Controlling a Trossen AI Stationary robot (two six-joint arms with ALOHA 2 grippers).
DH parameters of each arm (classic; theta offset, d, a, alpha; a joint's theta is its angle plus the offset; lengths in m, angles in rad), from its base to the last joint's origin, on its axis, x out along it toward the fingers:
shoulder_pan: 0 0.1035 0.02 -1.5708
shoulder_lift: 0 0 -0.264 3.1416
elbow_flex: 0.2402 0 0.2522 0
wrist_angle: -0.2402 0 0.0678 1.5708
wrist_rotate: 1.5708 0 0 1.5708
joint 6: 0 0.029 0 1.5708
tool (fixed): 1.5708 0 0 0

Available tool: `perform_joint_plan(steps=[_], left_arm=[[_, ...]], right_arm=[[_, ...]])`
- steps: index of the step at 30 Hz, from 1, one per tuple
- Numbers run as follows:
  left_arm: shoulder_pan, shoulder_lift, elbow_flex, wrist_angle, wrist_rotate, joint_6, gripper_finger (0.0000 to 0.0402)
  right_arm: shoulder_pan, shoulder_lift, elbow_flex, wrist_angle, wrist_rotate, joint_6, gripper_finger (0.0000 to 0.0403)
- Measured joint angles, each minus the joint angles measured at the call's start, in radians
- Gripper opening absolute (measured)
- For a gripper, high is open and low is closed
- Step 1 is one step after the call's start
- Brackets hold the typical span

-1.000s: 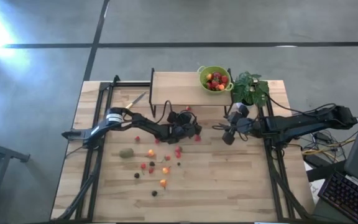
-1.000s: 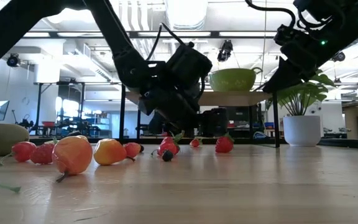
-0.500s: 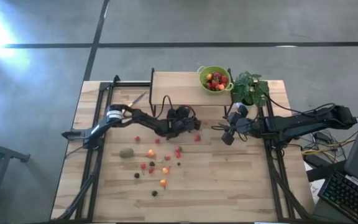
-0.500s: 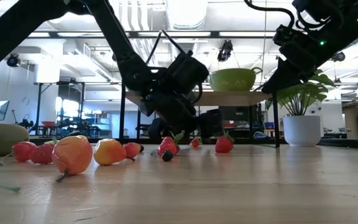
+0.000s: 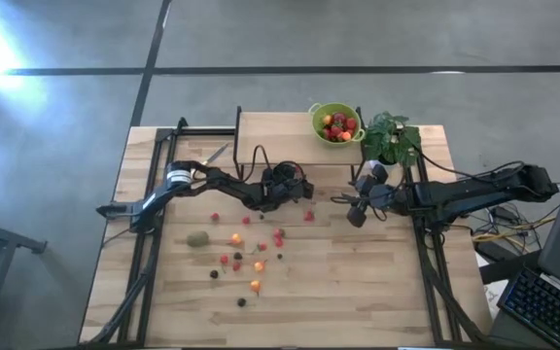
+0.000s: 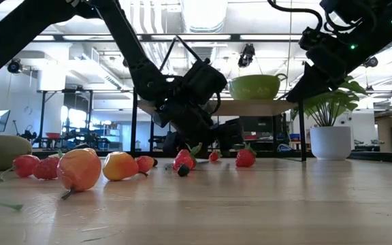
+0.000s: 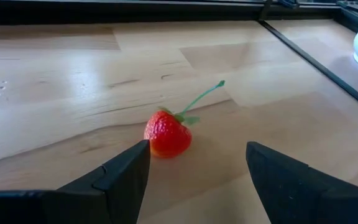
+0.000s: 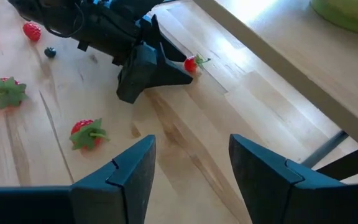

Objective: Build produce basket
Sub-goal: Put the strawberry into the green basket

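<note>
From the high view, the small round lime-green colander basket [image 5: 335, 122] sits on a raised pale wooden shelf [image 5: 272, 138] at the table's far edge, just beside a leafy green plant in a white pot [image 5: 393, 139]. Several red and orange berries lie heaped inside the basket. On the light wooden table [image 5: 358, 282] the rest of the produce is scattered left of centre: small red, orange and dark berries [image 5: 257, 265] and one brownish-green oval kiwi-like fruit [image 5: 197, 238]. A yellow-handled knife [image 5: 212, 156] lies near the shelf's left end. The left gripper [image 5: 299, 185] reaches to mid-table in front of the shelf; the right gripper [image 5: 356, 212] hangs over the table below the plant, well apart from the loose fruit.

From the low view, the green basket [image 6: 254, 87] stands on the shelf above the table top, with the white pot [image 6: 330, 143] to its right. Red and orange fruits [image 6: 79, 169] lie in a row in the foreground, the kiwi-like fruit [image 6: 0, 151] at the far left.

From the left wrist view, the left gripper [image 7: 197, 171] has its jaws spread, with a red strawberry-like berry on a green stem [image 7: 168, 133] lying on the wood just ahead of the gap, not pinched.

From the right wrist view, the right gripper [image 8: 191, 162] also has its jaws spread and empty. Ahead of it the left arm's gripper [image 8: 151, 68] points at a small red berry [image 8: 191, 63]; another red berry with green leaves [image 8: 86, 134] lies nearer.
</note>
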Motion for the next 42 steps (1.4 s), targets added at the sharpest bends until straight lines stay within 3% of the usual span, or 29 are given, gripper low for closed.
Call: perform_joint_plan(steps=[14, 33, 42], left_arm=[[0.009, 0.0, 0.0, -0.017, -0.001, -0.03, 0.0271], [0.033, 0.0, 0.002, -0.029, 0.026, -0.078, 0.027], [0.035, 0.0, 0.002, -0.043, 0.03, -0.081, 0.0241]], right_arm=[[0.001, 0.0, 0.0, 0.001, -0.024, 0.004, 0.0169], [0.001, 0.0, 0.0, 0.005, -0.024, 0.003, 0.017], [0.001, 0.0, 0.0, 0.006, -0.024, 0.004, 0.0186]])
